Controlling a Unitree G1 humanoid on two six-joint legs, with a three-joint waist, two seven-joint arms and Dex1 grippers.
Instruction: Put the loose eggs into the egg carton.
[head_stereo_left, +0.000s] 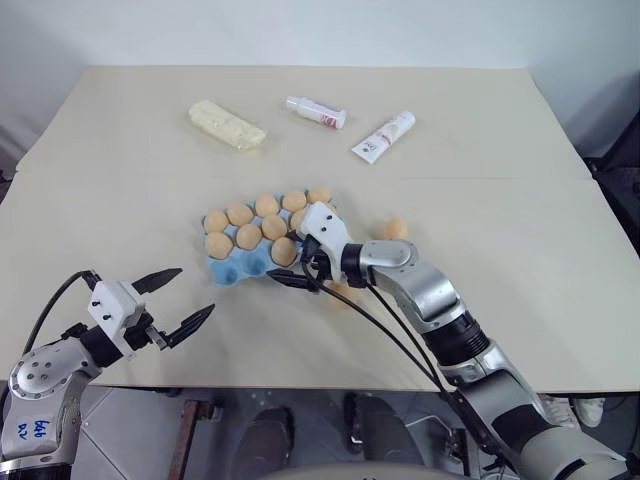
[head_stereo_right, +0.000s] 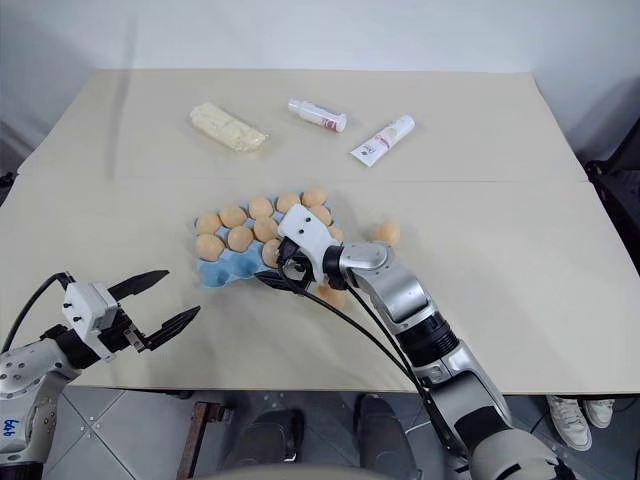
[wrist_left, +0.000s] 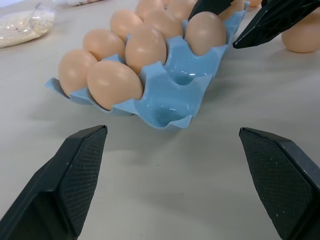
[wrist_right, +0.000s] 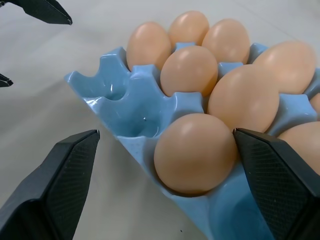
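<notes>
**Almost full: two eggs still out, at least three cups still empty**

I am driving the robot from far away, and here is what I see.

The egg carton (head_stereo_left: 232, 266) sits in the middle of the frame on the pale surface (head_stereo_left: 520, 300). It is blue and most of its cups have eggs in them. I count about ten eggs in it, but I cannot be sure. Two cups at its lower left end look empty.

Two of the loose eggs are still out. One egg (head_stereo_left: 396, 228) lies on the surface to the right of the carton. Another egg (head_stereo_left: 340, 293) peeks out from under my right arm, just below the carton. So I think the job is nearly done: two eggs left, and at least three free cups for them.

My right pincer (wrist_right: 165, 165) is wide and holds nothing. It is at the near edge of the carton, with a seated egg between its fingers. My left pincer (head_stereo_left: 172, 300) is wide too, and empty. It hangs at the lower left of the frame, apart from the carton.

Some things are hard to see. My right arm covers part of the carton, so I cannot check each cup there. The egg under the arm shows only a little.

At the top of the frame lie a yellow wrapped block (head_stereo_left: 227, 124) and two white tubes (head_stereo_left: 383, 137). They are not part of my job.
</notes>
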